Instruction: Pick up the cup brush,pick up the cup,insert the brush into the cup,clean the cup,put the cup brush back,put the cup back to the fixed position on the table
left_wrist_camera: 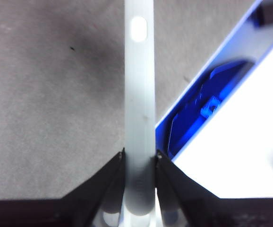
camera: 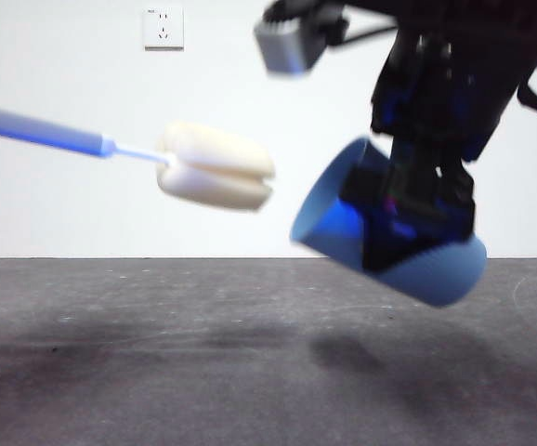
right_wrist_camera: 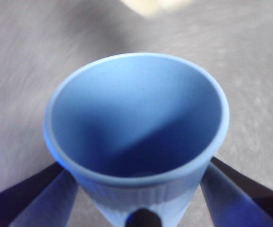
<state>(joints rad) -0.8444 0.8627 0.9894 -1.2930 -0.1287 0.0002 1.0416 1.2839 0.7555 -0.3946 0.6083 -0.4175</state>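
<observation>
The right end effector (camera: 417, 218) grips the blue ribbed plastic cup (camera: 389, 228) by its sides, jaws closed around the body, holding it tilted well above the dark grey matte surface (camera: 157, 372) with its open mouth turned toward the brush. The left end effector (left_wrist_camera: 139, 158) is clamped on the long flat grey handle of the cup brush (camera: 215, 167), which hangs level in the air, its rounded cream-yellow sponge head near the cup's rim but apart from it. A white wall socket (camera: 163, 27) sits behind
</observation>
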